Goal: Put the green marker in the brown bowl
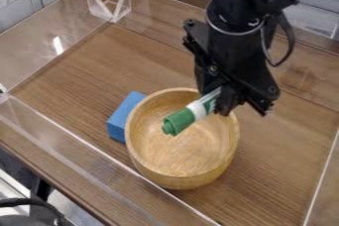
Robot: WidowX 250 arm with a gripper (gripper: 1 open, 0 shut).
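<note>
On wooden table (93, 81) with clear walls, near its front: brown bowl (185, 166), with blue block (126, 116) touching its left rim. Above the bowl, black gripper (228, 99) clamped on green marker (189, 114), tilted, green cap lowest, over the bowl's inside. No readable writing or brand anywhere.

Wood-grain counter (119, 66), medium brown, planks running diagonally. Clear acrylic walls (54, 141) fence it in on all sides, with glare streaks along the left panel. A small clear stand (106, 2) sits at the far left corner. Beyond the wall at the top, a pale surface. Dark floor under the near-left edge. Light is even, indoor.
</note>
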